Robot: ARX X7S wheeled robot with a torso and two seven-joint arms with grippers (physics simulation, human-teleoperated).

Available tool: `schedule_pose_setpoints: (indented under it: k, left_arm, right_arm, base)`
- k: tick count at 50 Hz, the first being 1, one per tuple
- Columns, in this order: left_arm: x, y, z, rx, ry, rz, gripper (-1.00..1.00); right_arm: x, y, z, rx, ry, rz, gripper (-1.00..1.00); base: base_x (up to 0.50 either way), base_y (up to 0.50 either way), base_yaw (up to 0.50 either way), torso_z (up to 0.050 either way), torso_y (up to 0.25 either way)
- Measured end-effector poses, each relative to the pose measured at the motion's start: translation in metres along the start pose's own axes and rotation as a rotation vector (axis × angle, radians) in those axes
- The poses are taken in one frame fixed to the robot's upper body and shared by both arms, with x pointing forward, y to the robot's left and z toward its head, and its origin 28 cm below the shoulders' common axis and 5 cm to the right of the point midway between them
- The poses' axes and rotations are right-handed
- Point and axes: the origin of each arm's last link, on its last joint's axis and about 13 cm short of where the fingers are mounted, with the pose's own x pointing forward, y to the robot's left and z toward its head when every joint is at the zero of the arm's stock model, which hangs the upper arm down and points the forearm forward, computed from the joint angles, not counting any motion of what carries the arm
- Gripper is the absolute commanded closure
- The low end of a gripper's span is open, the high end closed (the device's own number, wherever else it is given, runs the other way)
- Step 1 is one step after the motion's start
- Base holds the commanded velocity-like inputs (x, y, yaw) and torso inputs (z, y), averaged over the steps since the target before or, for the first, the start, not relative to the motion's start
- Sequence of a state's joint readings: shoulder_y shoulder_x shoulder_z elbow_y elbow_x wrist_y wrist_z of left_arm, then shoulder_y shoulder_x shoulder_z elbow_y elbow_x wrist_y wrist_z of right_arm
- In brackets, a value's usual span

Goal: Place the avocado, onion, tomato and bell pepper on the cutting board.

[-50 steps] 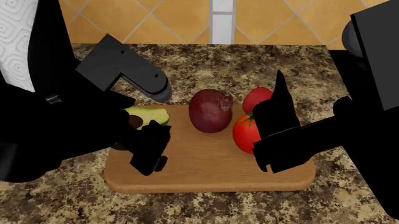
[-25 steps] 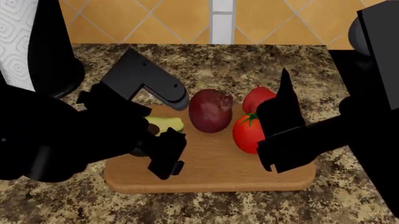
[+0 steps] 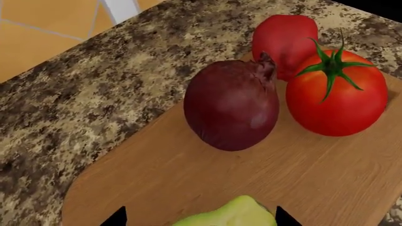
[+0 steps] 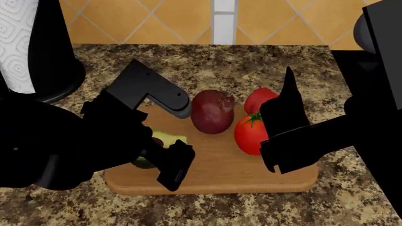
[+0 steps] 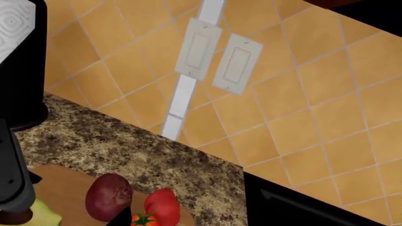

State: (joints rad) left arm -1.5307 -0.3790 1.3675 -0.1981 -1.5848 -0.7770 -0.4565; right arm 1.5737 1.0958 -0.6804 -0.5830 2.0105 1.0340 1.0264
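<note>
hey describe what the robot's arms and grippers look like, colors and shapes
Both arms are matte black with blocky, angular housings and no visible cables or markings. The left arm carries a dark grey bracket with a rounded end; the left gripper is squarish and black. The right gripper tapers into a pointed black blade shape.

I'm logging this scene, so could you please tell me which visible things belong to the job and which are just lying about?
Job: avocado, onion, tomato, bell pepper, cutting board.
Lying about: paper towel roll, wall switches.
</note>
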Motion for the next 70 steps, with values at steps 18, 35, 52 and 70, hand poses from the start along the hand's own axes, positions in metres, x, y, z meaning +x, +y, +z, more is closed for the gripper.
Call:
schedule_pose_setpoints:
  k: [18, 35, 52, 70]
  left_arm:
    - [-0.007, 0.001, 0.007, -0.024, -0.019, 0.019, -1.0]
    - [-0.037, 0.003, 0.023, -0.075, -0.095, 0.013, -1.0]
    - [-0.081, 0.006, 0.02, -0.167, -0.213, 0.038, -1.0]
    - [-0.149, 0.006, -0.001, -0.25, -0.391, 0.097, -1.0]
  right_arm:
    - [-0.001, 0.0, 0.002, -0.001, -0.006, -0.001, -1.0]
    - [-0.004, 0.0, 0.008, -0.008, -0.02, 0.001, -1.0]
    - [-0.014, 0.0, 0.013, -0.007, -0.043, -0.002, -1.0]
    - [-0.033, 0.002, 0.026, -0.002, -0.11, -0.003, -1.0]
  base:
    - [0.0, 0.0, 0.0, 0.0, 0.0]
    - [0.0, 0.0, 0.0, 0.0, 0.0]
    - [0.0, 0.0, 0.0, 0.0, 0.0]
    - [0.0, 0.0, 0.0, 0.0, 0.0]
